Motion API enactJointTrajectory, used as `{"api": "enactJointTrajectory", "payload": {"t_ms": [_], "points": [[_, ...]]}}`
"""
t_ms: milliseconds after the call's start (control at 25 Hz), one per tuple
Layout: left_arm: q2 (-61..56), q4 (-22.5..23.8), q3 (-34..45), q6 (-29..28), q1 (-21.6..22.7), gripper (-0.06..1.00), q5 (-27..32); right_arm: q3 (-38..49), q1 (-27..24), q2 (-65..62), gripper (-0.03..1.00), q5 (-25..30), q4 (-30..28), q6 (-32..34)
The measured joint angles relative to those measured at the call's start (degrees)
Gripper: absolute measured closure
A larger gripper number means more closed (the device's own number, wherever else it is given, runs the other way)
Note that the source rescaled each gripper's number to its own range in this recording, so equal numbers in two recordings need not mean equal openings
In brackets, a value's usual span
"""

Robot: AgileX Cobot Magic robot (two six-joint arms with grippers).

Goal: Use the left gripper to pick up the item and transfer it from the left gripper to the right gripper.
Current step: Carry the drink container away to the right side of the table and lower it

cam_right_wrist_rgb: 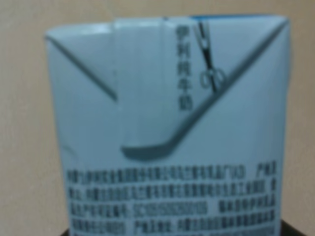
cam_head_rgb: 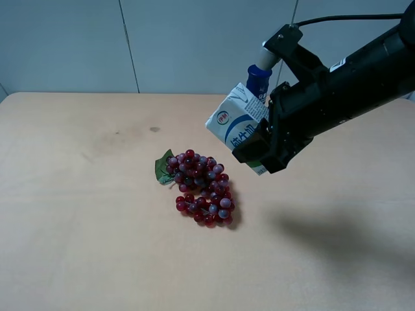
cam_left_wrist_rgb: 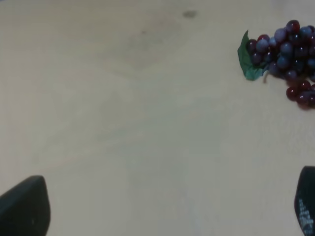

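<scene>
Drink carton point(cam_head_rgb: 237, 123) hangs in the air over the table point(cam_head_rgb: 78, 227), clamped in your right gripper point(cam_head_rgb: 258, 150), whose black jaws close on its lower part. In the high view you see the drink carton tilted, its gabled top leaning toward the left of that view and its blue and white face turned to the camera. It sits above and to the right of the grape bunch point(cam_head_rgb: 202, 188), clear of it. Your right wrist camera is filled by the carton's white folded top and rows of small black print point(cam_right_wrist_rgb: 172, 147), blurred at close range.

Your left gripper point(cam_left_wrist_rgb: 162, 211) stands wide apart with nothing between its fingertips point(cam_left_wrist_rgb: 24, 206), only bare table below. Its wrist view catches the grapes point(cam_left_wrist_rgb: 288, 54) and their green leaf point(cam_left_wrist_rgb: 246, 61) well away from the fingers. You cannot see that arm in the high view.

A blue tube point(cam_head_rgb: 258, 81) shows behind the carton, partly hidden by it and the arm.
</scene>
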Motion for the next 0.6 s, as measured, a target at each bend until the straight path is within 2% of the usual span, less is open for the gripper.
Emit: {"api": "enactJointTrajectory", "payload": {"t_ms": [240,440,600], "points": [[-3.26,3.42,2.99,-3.81,0.00,-0.05,2.44,0.00,0.00,0.00,0.97,0.00,0.36,0.45],[-3.26,3.49,3.03,-4.72,0.00,-0.04,1.67,0.00,0.00,0.00,0.97,-0.12,0.60,0.50],[-3.26,0.97,4.59,-5.31,0.00,-0.02,-1.35,0.00,0.00,0.00,0.97,-0.24,0.79,0.69]]}}
